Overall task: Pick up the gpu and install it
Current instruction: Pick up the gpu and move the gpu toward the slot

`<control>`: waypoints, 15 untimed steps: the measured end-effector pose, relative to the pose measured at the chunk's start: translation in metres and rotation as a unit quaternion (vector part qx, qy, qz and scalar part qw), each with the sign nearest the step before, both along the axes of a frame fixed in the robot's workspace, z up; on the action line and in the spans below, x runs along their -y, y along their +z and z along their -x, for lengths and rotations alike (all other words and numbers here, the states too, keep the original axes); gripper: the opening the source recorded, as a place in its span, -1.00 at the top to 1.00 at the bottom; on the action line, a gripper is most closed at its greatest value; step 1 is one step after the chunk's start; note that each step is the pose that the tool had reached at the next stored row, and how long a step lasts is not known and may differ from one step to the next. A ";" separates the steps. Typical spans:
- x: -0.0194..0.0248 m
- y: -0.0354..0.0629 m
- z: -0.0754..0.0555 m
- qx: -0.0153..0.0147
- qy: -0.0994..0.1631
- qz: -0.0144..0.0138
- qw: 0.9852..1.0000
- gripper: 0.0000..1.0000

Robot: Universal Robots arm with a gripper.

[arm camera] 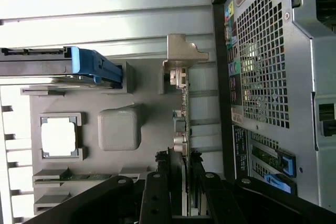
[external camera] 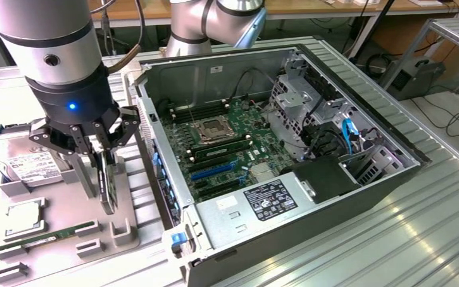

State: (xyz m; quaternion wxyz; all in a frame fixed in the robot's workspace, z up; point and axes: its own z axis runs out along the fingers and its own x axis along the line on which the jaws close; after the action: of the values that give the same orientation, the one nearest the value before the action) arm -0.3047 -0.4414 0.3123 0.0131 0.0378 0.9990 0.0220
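A: Where's the gpu (external camera: 109,194)?

B: On edge over the grey tray (external camera: 62,257), on the exterior view's left, just beside the open case (external camera: 309,197). The gripper (external camera: 100,176) has it pinched, one finger on each flat face, jaws narrow around the thin card.

A: Is it free of the tray?

B: Yes. Its lower edge hangs clear above the tray's slots.

A: What worries you?

B: The fingers hold only the upper part, as far as I can judge, so a nudge lower down could pivot the card in the grip. In the wrist view its bracket end lies just beside a post (arm camera: 185,51) of the tray. A dip could snag there and drag the card askew.

A: And the case?

B: Its side wall stands between the card and the board (external camera: 222,149). A low pass would knock the card on that rim. A tilted card wouldn't meet a slot squarely, and pressing it in could strain the card or the board.
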 end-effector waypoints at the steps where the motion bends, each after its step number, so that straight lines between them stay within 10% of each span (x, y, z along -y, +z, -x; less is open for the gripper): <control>1: 0.0000 0.0006 0.000 0.000 0.000 0.000 1.000 0.46; 15: -0.0011 0.0114 0.000 0.000 0.000 0.000 1.000 0.46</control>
State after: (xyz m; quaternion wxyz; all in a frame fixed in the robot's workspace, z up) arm -0.3047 -0.4403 0.3237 0.0131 0.0378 0.9990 0.0220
